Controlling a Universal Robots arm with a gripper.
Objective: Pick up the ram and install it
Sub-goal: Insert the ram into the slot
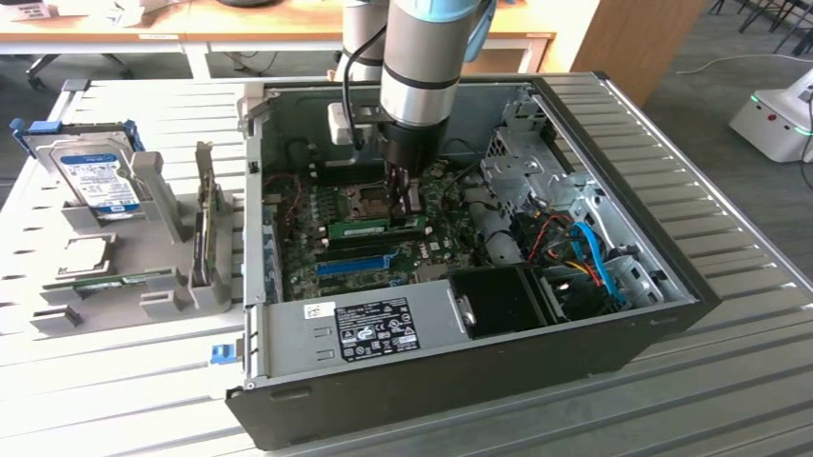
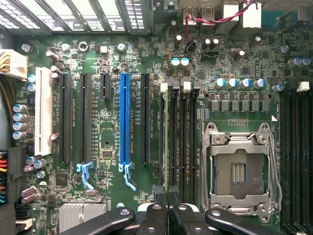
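The ram [image 1: 379,227], a narrow green stick, stands on edge in a memory slot on the motherboard inside the open computer case. In the wrist view the ram [image 2: 169,142] is seen edge-on in the slot of its bank farthest from the empty processor socket [image 2: 238,169]. My gripper [image 1: 409,202] reaches down into the case over the end of the ram towards the exterior view's right. Its black fingers [image 2: 159,193] are shut together, right over that end of the stick. Whether they pinch its top edge or only rest on it does not show.
A long blue slot [image 2: 124,125] and black card slots lie beside the memory slots. The case wall [image 1: 420,381], drive cage [image 1: 527,157] and blue cables [image 1: 597,257] ring the board. On the exterior view's left, a grey rack [image 1: 152,295] holds a hard drive [image 1: 99,181] and other parts.
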